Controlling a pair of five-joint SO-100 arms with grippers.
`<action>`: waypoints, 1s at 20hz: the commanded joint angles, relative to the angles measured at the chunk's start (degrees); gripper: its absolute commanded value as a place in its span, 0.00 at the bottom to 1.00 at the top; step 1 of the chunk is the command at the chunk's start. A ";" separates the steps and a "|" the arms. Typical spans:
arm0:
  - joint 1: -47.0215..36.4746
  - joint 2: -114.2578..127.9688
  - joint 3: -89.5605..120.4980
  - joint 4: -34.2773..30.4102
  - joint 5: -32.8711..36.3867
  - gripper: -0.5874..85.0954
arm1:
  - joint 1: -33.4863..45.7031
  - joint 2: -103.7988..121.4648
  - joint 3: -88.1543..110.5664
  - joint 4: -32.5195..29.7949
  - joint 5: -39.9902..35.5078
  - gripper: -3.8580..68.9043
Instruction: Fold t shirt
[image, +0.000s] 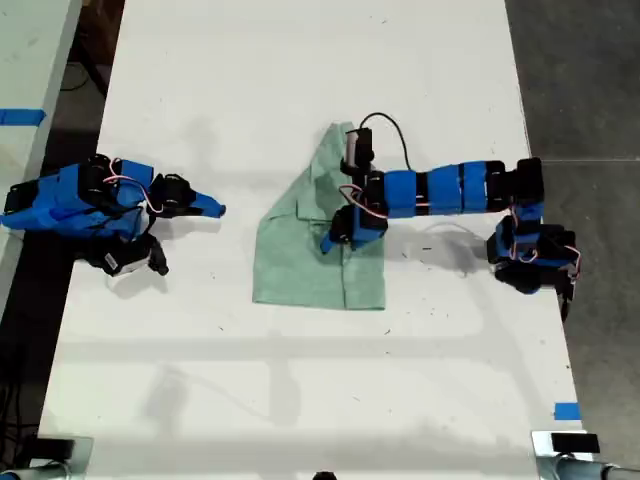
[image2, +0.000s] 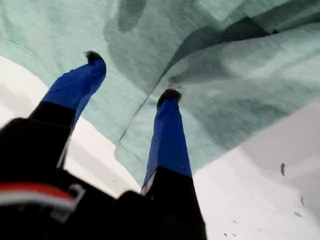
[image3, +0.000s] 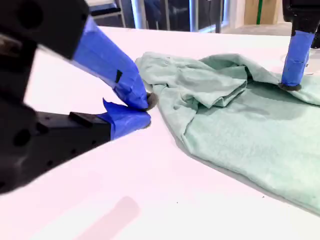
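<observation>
T shirt (image: 300, 260) on white table (image: 300, 380)

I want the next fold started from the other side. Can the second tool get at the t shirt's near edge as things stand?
Probably yes. My second tool sits shut on bare table beside the t shirt, with nothing between them; my first tool is over the far part.

The t shirt (image: 315, 255) lies on the table (image: 300, 80), near its middle in the exterior view. My first gripper (image: 334, 238) reaches in from the exterior view's right and rests on the shirt. My second gripper (image: 212, 208) sits on the table toward the exterior view's left, apart from the shirt.
</observation>
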 joint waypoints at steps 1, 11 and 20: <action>-0.09 0.44 0.18 0.00 -0.53 0.01 | 0.70 10.63 -0.88 8.61 1.67 0.39; 0.00 0.44 0.18 0.00 -0.70 0.01 | 2.55 88.95 79.80 -19.95 -0.35 0.04; 0.09 0.44 0.26 0.00 -0.70 0.01 | 6.06 125.68 109.16 -12.30 0.18 0.05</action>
